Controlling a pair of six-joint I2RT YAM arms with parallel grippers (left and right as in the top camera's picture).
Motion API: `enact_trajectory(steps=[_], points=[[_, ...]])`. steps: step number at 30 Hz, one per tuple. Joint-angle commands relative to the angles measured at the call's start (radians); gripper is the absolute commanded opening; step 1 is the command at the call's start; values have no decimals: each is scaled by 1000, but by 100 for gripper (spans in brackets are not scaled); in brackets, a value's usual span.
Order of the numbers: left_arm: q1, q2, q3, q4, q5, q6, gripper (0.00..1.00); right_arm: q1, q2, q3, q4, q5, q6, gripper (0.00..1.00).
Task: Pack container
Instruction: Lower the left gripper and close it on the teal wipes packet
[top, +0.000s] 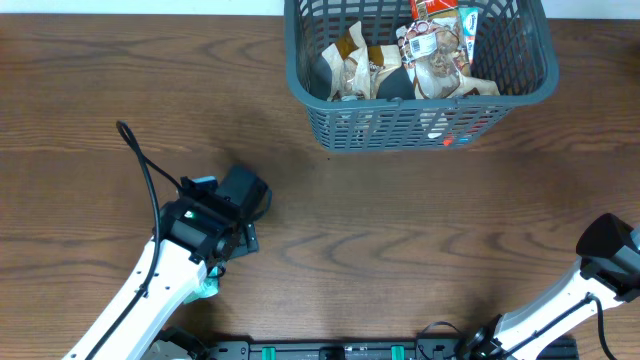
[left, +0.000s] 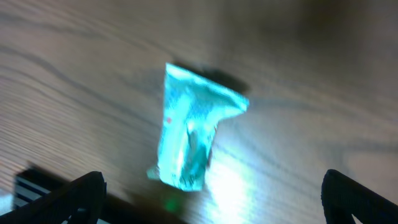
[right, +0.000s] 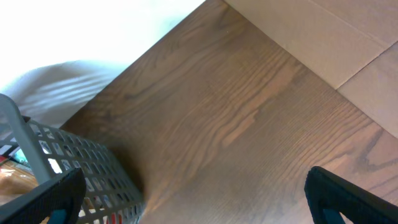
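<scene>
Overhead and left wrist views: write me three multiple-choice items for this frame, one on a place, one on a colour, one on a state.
1. Where does the container stand in the overhead view?
A. far edge, right of centre
B. beside the left arm
C. near edge, centre

2. What colour is the packet under the left tool?
A. red
B. teal
C. black

3. How is the left tool?
A. shut on the packet
B. open, with the packet lying on the table
C. out of view

Key: 1 A, the container sits at the top of the overhead view. 2 B, the left wrist view shows it teal. 3 B, both fingers stand wide apart, clear of the packet.
</scene>
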Motion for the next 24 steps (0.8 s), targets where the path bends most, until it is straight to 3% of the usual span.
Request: enact_trajectory(steps=[1,6,17,24], points=[[23,-3,-35,-4,138,31,99,-3,-15,7,-1,-4,7,99],[55,-3,-77,-10,243,31,99,-3,-15,7,-1,-4,7,99],[194,-3,-162,23,253,62,99,-3,-15,7,-1,-4,7,99],[300,-3,-237,99,309,142,99,-3,-15,7,-1,-4,7,99]])
